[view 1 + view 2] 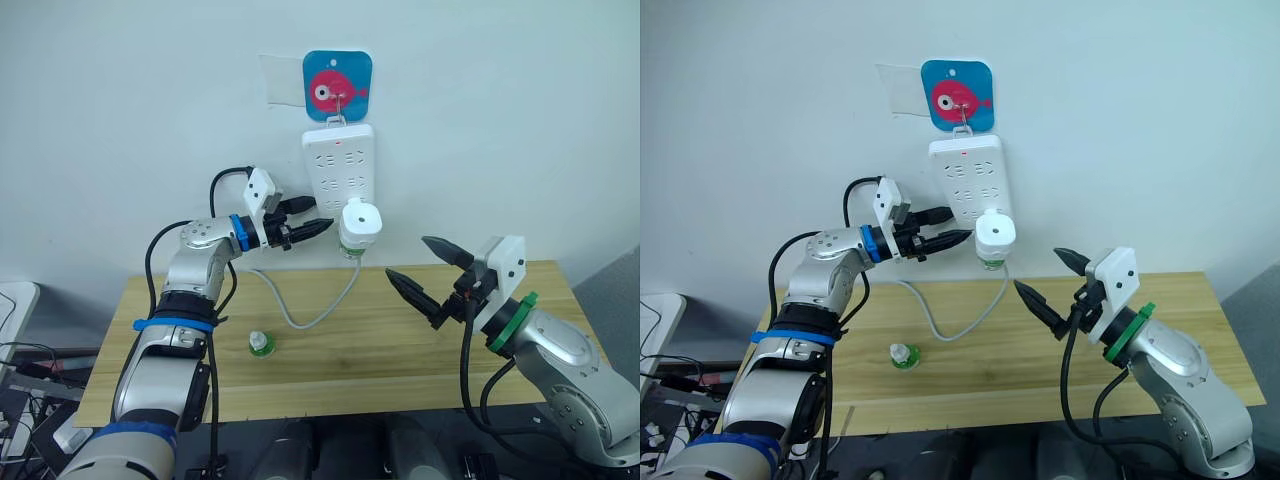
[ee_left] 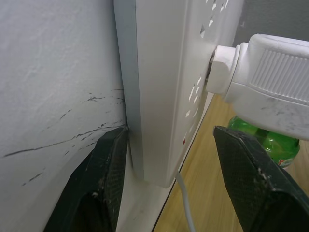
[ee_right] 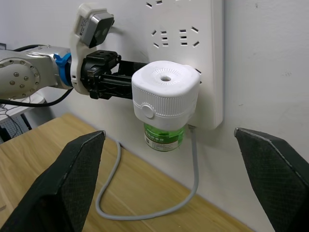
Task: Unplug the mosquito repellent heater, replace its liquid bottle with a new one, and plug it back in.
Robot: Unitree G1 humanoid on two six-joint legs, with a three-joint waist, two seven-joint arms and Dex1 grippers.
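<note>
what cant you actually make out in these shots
- Plug pins of the small white rounded plastic heater: hidden in the long white plastic power strip in every view.
- Green liquid bottle under the heater: partly covered by the heater body; label text too small.
- Small green-and-white bottle on the wooden table: too small to tell whether full.

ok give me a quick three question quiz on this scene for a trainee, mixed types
1. True or false: the mosquito repellent heater is plugged into the power strip.
2. Which pincer has its fingers either side of the strip's lower edge?
A. left pincer
B. right pincer
3. Fill in: the spare bottle stands on the ____.

Key:
1. true
2. A
3. table
</note>
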